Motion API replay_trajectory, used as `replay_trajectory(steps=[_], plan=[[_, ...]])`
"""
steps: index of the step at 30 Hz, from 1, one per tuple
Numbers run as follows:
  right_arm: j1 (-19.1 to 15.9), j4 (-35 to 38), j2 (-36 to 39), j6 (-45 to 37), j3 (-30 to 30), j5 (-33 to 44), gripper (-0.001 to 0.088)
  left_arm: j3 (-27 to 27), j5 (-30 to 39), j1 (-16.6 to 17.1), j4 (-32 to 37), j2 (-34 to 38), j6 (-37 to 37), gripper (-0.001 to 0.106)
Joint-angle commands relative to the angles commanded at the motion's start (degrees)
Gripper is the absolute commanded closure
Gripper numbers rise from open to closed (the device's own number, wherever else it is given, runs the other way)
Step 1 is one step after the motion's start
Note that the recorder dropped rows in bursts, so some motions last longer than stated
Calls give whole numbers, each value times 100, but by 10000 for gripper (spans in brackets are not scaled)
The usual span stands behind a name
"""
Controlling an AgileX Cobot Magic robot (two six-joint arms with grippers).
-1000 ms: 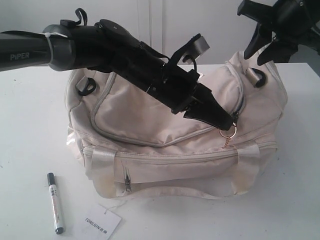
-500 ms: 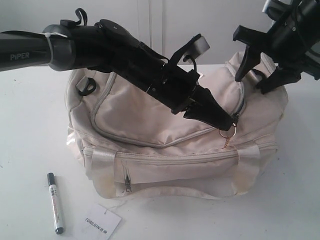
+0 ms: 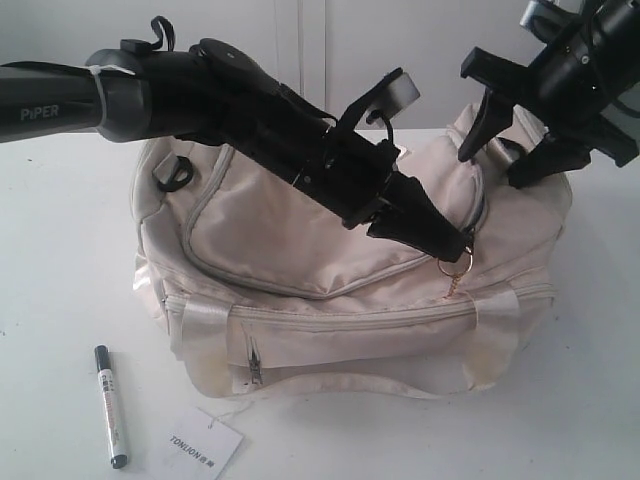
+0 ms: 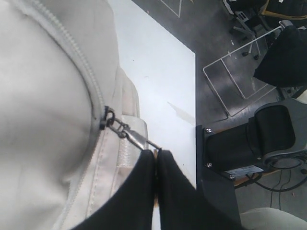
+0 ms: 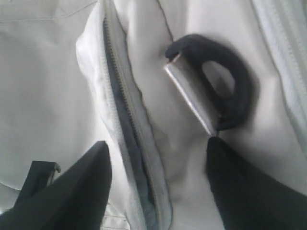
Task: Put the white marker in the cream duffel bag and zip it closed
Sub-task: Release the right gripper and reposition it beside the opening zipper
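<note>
Left tool point(image 4: 156, 153) clenched on zipper pull point(image 4: 128, 135) of bag point(image 3: 300, 240). Right tool point(image 3: 497, 165) spread wide over bag end, grasping nothing. Marker point(image 3: 110, 407) lies on table point(image 3: 60, 250), apart from bag.

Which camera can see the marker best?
The exterior view: the marker lies whole on the table, left of the paper tag. Neither wrist view shows it; they look at the bag.

cream duffel bag point(image 3: 265, 245): soft matt cloth, lightly creased
strap handles point(image 3: 205, 322): satin webbing, faint sheen
zip pull point(image 4: 128, 135): dull grey metal
white marker point(image 3: 110, 407): smooth, slightly glossy barrel
hang tag point(image 3: 205, 445): matt white paper
table point(image 3: 60, 260): smooth matt white
</note>
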Motion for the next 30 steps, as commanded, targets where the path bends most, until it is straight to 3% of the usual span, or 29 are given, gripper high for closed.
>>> replay_trajectory(steps=[6, 13, 15, 18, 21, 24, 30], plan=[[213, 9, 0, -122, 184, -25, 311, 0, 0, 0, 0, 0, 0, 1053], [214, -131, 11, -208, 184, -106, 323, 0, 0, 0, 0, 0, 0, 1053], [214, -131, 11, -208, 184, -127, 425, 0, 0, 0, 0, 0, 0, 1053], [214, -131, 11, -208, 184, -127, 687, 0, 0, 0, 0, 0, 0, 1053], [214, -131, 11, -236, 184, -127, 803, 0, 0, 0, 0, 0, 0, 1053], [214, -131, 11, -304, 184, -136, 850, 0, 0, 0, 0, 0, 0, 1053], [214, -131, -37, -402, 184, -241, 850, 0, 10, 0, 0, 0, 0, 1053]])
